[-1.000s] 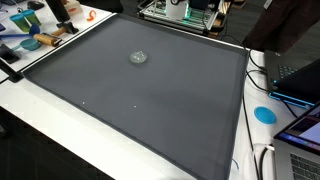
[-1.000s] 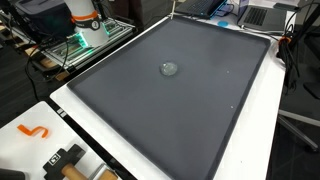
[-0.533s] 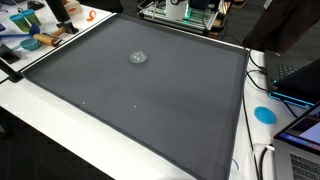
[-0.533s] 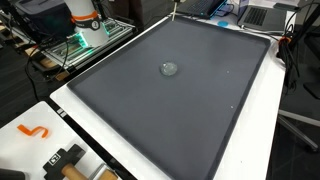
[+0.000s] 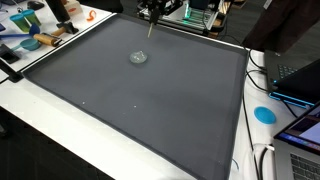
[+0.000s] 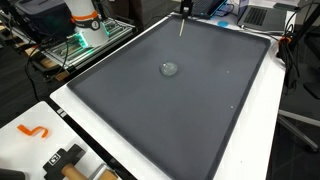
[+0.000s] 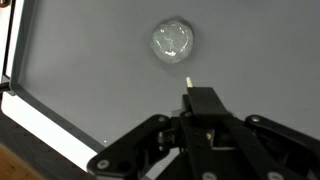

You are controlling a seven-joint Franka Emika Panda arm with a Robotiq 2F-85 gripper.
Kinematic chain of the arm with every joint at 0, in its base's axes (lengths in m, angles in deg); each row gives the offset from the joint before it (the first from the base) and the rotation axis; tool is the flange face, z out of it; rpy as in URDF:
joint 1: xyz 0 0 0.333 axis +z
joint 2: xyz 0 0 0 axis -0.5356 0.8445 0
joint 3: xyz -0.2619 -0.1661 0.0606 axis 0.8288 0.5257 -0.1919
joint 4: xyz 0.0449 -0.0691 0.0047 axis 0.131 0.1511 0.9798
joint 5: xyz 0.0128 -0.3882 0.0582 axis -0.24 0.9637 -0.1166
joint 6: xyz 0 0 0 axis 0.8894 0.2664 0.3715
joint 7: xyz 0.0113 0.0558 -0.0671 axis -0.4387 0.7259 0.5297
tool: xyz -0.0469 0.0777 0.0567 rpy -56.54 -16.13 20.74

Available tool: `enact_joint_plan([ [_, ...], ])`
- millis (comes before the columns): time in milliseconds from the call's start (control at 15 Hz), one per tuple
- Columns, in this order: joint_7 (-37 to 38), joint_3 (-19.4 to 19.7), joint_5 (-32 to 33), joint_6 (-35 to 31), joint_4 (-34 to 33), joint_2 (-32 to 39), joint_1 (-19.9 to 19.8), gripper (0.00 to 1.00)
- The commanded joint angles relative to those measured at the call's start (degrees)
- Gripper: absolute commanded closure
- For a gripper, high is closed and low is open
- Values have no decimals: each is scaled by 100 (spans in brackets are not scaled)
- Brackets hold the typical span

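A small clear round blob point(image 5: 138, 57) point(image 6: 169, 69) lies on a large dark grey mat point(image 5: 150, 115) point(image 6: 180, 115). In both exterior views my gripper point(image 5: 151, 12) point(image 6: 184, 9) comes in at the top edge, above the far side of the mat. It is shut on a thin pale stick point(image 5: 150, 30) point(image 6: 181, 27) that points down. In the wrist view the gripper point(image 7: 203, 100) has its fingers together, and the stick's tip point(image 7: 188, 78) pokes out just below the blob point(image 7: 173, 42). The stick's tip and the blob are apart.
The mat covers a white table point(image 5: 60, 115). Laptops point(image 5: 300, 75) and a blue disc point(image 5: 264, 114) sit along one side. Blue and orange items point(image 5: 30, 42) lie at a corner. An orange hook point(image 6: 33, 131) and a black tool point(image 6: 65, 158) rest near the front. The robot base point(image 6: 85, 25) stands beside the table.
The gripper with the stick has come into both exterior views at the top; before, it was out of sight. The blob has not moved.
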Motion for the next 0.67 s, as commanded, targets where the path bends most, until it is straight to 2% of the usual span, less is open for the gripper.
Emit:
enact_joint_plan([
  [0,264,72,271,-38,-338,411,-1,97],
  [600,222,283,53,-33,-804,620,-53,97],
])
